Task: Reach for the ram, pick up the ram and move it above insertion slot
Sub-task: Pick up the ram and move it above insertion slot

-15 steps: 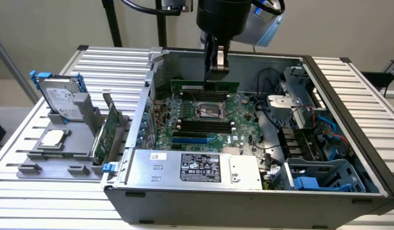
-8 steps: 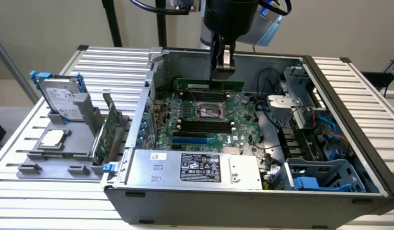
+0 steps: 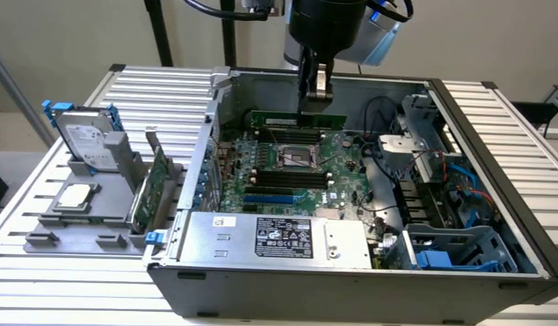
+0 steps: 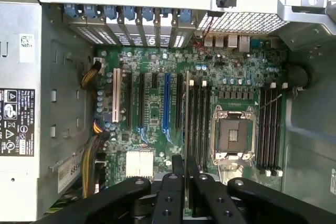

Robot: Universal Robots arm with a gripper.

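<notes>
I am holding the ram (image 3: 295,121) edge-on in my gripper (image 4: 186,182), fingers closed narrow on its top edge, hanging it inside the open computer case (image 3: 496,136). Its long axis is running across the exterior view, seemingly parallel to the dark memory slots (image 3: 284,178) on the motherboard (image 3: 343,153) beneath. In the wrist view the thin board is lining up beside the slot bank (image 4: 198,124) next to the CPU socket (image 4: 233,136), though I cannot tell exactly which slot. Farther off, an expansion card (image 3: 157,183) is standing outside the case.
</notes>
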